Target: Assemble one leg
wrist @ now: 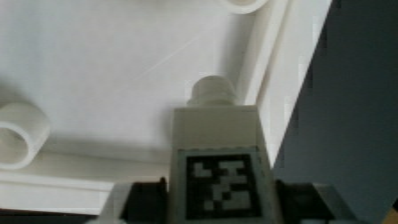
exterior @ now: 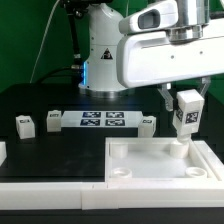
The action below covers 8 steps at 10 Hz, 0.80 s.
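Leg (exterior: 186,116): small white tagged block, clenched upright in my pincer (exterior: 186,104), over the tray (exterior: 130,150) corner at the exterior view's right. Probably light, rigid, smooth; best held by its flat sides.

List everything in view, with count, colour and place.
held leg: 1, white with black-and-white tag, upright over the tray part's far corner, exterior view's right
loose legs: 4, white, on the table; three on the exterior view's left of the marker board, one at its right end
tray part: 1, white, nearest the camera
marker board: 1, white with black tags, mid-table
table: 1, black
arm: 1, white, above
gripper: 1, shut on the held leg
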### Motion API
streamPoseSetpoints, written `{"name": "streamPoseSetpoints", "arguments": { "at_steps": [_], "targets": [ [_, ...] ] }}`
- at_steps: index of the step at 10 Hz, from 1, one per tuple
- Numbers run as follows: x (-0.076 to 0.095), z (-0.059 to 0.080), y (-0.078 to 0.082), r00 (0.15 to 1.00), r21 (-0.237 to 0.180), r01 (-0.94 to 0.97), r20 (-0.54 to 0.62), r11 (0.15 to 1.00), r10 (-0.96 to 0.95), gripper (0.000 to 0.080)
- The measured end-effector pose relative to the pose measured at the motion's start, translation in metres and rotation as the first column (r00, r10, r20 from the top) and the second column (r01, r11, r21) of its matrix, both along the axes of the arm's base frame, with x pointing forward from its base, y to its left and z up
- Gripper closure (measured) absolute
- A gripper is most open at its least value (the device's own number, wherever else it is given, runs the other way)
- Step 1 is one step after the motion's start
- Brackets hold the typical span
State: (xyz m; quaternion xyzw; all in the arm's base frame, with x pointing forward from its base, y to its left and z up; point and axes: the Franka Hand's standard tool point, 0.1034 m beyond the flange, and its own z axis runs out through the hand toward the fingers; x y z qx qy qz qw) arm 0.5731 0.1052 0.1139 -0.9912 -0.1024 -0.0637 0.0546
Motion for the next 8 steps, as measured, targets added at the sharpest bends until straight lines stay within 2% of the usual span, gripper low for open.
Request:
{"name": "streamPoseSetpoints", "arguments": {
  "at_steps": [2,6,8],
  "targets": [
    [0.000,0.000,0.000,1.000,0.000,0.000,0.000,1.000,0.000,0.0509],
    [0.039,0.002,0.004,0.999,0.012,-0.005,0.041,1.000,0.005,0.0509],
    [0.047,-0.004,0.003,0.996,0.013,-0.005,0.089,1.000,0.004,0.0509]
  ]
}}
